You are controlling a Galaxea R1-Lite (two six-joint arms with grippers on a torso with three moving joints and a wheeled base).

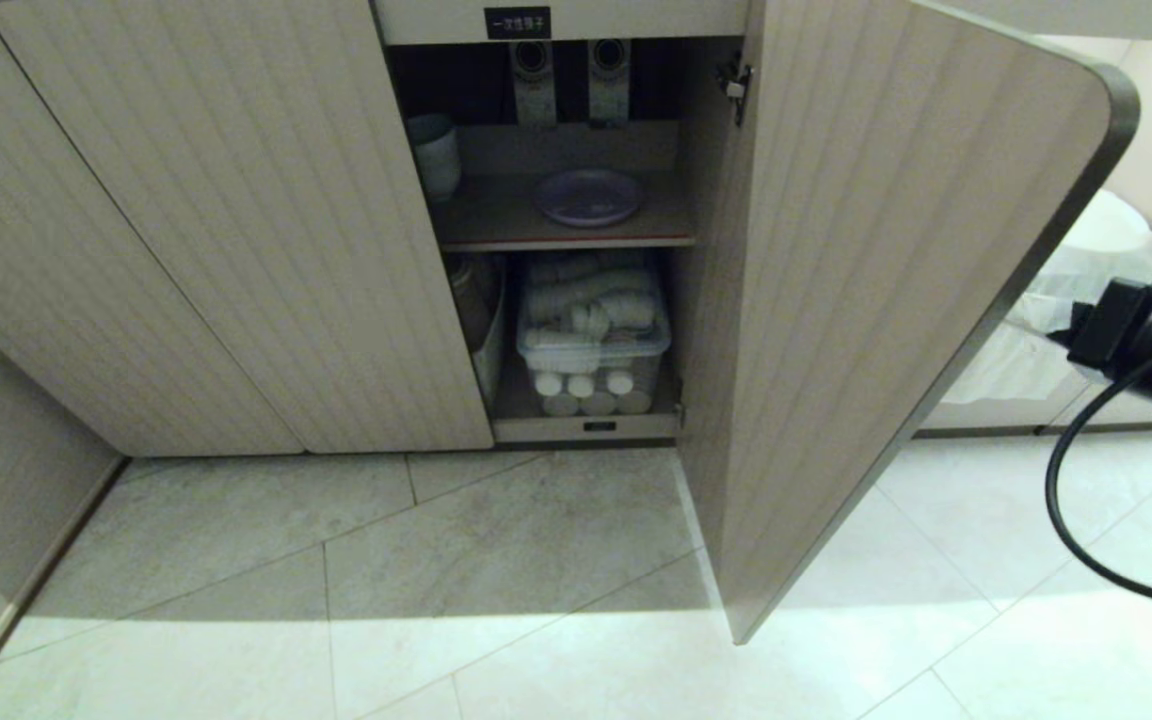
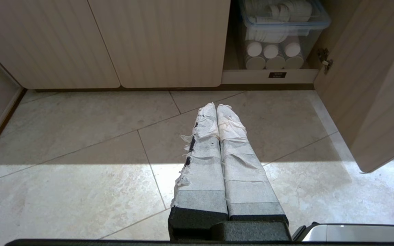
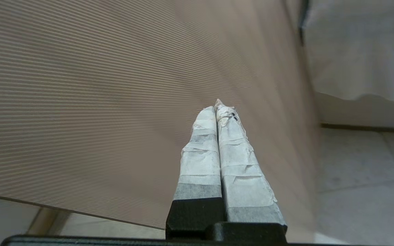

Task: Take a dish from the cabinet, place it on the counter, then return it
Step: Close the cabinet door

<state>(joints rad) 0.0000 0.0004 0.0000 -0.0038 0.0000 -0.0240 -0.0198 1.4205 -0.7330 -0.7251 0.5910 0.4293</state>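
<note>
Head view: the cabinet (image 1: 576, 250) stands with its right door (image 1: 886, 300) swung open, and the dish (image 1: 588, 196) lies flat on the upper shelf (image 1: 496, 215), above a clear storage box (image 1: 591, 330). Left wrist view: the left gripper (image 2: 216, 106) hangs over the floor (image 2: 80, 153) before the cabinet, jaws clenched, empty. Right wrist view: the right gripper (image 3: 217, 104) is near the door's ribbed face, jaws clenched on nothing.

A clear lidded tub (image 1: 593, 335) full of white rolled items sits on the bottom shelf, with white cylinders (image 1: 591, 392) lying at the bottom inside it and a metal pot (image 1: 474, 300) just beside it. A pale cup (image 1: 434, 155) stands above; pale tiles (image 1: 496, 570) cover the floor, and a white-lined bin (image 1: 1086, 270) stands well apart to the right.
</note>
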